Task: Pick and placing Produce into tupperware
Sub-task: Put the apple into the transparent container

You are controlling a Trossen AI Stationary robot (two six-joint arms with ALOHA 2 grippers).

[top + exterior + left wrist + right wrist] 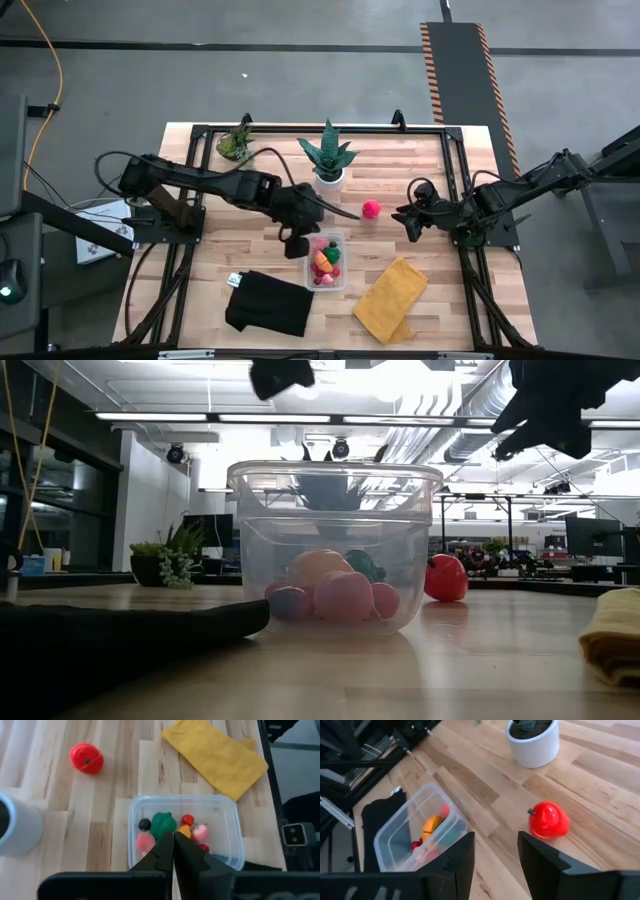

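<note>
No legible writing anywhere; left gripper [173, 851] pressed together, empty, above tupperware [327, 260] of produce [163, 824]; right gripper [495, 852] spread near red fruit [548, 819].

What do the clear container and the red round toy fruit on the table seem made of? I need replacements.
Clear rectangular container: looks like thin glossy plastic; its contents show through the walls. Red round toy fruit: probably smooth hard plastic, judging by its shiny highlights, though rubber is possible.
</note>
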